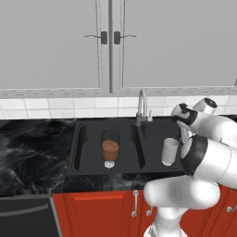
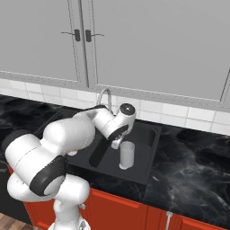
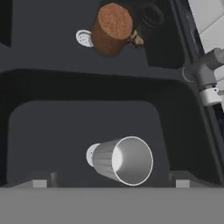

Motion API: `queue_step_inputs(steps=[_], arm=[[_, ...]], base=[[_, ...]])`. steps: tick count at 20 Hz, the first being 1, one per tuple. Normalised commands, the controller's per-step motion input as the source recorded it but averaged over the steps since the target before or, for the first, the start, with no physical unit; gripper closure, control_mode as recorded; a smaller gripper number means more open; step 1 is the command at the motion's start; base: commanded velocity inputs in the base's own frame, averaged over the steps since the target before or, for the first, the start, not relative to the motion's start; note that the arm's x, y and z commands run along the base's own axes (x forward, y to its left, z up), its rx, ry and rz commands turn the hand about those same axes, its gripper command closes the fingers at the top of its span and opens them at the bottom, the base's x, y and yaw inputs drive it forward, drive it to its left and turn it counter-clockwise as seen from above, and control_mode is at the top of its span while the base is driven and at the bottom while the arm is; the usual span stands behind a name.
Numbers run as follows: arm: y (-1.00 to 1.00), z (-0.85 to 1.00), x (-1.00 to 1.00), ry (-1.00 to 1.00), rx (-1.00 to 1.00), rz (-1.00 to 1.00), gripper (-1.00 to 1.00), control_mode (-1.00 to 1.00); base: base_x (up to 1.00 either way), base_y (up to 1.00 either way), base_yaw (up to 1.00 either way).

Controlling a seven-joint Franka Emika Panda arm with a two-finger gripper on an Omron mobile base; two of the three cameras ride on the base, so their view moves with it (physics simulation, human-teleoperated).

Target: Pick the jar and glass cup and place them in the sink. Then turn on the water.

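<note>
The tan-brown jar [image 1: 110,150] stands upright in the left basin of the black sink [image 1: 88,148], beside its drain; the hand view shows the jar [image 3: 113,28] at the top. In the right basin stands the pale glass cup [image 1: 169,151], upright on the floor, its mouth open toward the hand camera [image 3: 124,161]. My gripper [image 1: 184,138] hangs just above and beside the cup [image 2: 126,155]. It is open, fingertips [image 3: 39,183] wide apart and holding nothing. The chrome tap [image 1: 141,104] rises behind the divider; no stream runs from it.
Black marble counter [image 2: 193,157] flanks the sink on both sides. Grey wall cabinets [image 1: 55,41] hang above a white tile backsplash. Red cabinet doors [image 1: 92,213] run below the counter, and a dark appliance [image 1: 23,213] sits at lower left. The tap's base [image 3: 203,72] is close on the right.
</note>
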Motion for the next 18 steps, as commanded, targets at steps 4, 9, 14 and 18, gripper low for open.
queue_step_inputs(steps=[4,9,14,18], arm=[[0.0,0.63,0.07,-0.03,0.17,0.05,-1.0,-1.0],[0.05,0.2,0.0,0.02,0.23,0.0,-1.0,-1.0],[0.09,-0.07,0.33,-0.06,0.29,0.02,-1.0,-1.0],[0.18,0.0,0.6,-0.16,0.28,0.0,-1.0,-1.0]], base=[[0.0,0.0,0.0],[0.0,0.0,0.0],[0.0,0.0,0.0],[0.0,0.0,0.0]])
